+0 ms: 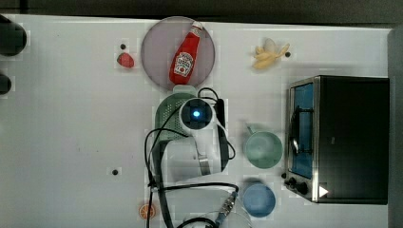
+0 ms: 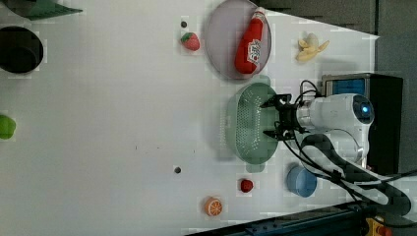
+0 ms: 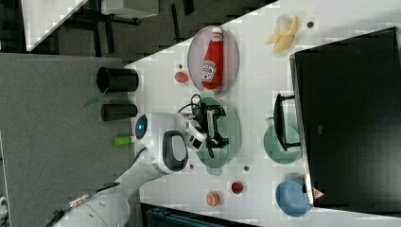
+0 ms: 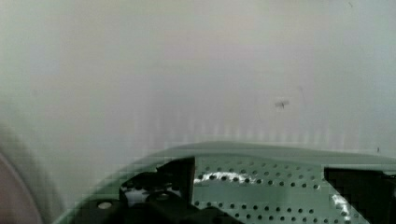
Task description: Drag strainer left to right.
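Note:
The strainer (image 2: 246, 123) is a pale green perforated bowl on the white table, just below the grey plate in the left view. In the top view its visible part (image 1: 166, 116) pokes out from under the white wrist. My gripper (image 2: 266, 118) is open, its black fingers spread wide and reaching down into the bowl near the rim on the left view's right. The right view shows the gripper (image 3: 223, 125) over the strainer (image 3: 234, 130). In the wrist view the dotted bowl (image 4: 280, 191) lies between the two dark fingers (image 4: 173, 175), and nothing is clamped.
A grey plate (image 1: 152, 52) holding a ketchup bottle (image 1: 185, 54) touches the strainer's far side. On the top view's right stand a mint mug (image 1: 263, 149), a blue cup (image 1: 259, 199) and a toaster oven (image 1: 347, 137). A strawberry (image 1: 125, 60), banana (image 1: 268, 53) and orange slice (image 1: 147, 211) lie around.

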Action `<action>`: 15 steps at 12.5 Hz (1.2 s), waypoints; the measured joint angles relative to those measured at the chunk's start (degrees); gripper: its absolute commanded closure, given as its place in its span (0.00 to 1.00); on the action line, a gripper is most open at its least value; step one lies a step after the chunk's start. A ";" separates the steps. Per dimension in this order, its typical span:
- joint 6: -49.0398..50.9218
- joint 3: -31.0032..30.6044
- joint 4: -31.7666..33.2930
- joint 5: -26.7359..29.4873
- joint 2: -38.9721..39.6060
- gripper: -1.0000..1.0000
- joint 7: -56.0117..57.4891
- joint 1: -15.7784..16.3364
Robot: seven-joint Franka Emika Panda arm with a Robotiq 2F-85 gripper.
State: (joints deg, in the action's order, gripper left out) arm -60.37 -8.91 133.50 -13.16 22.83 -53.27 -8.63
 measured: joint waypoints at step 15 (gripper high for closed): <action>-2.46 9.62 1.01 0.13 -0.27 0.00 7.13 -3.69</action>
State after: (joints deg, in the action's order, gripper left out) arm -62.84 0.71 134.51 -13.02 22.56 -46.13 -12.32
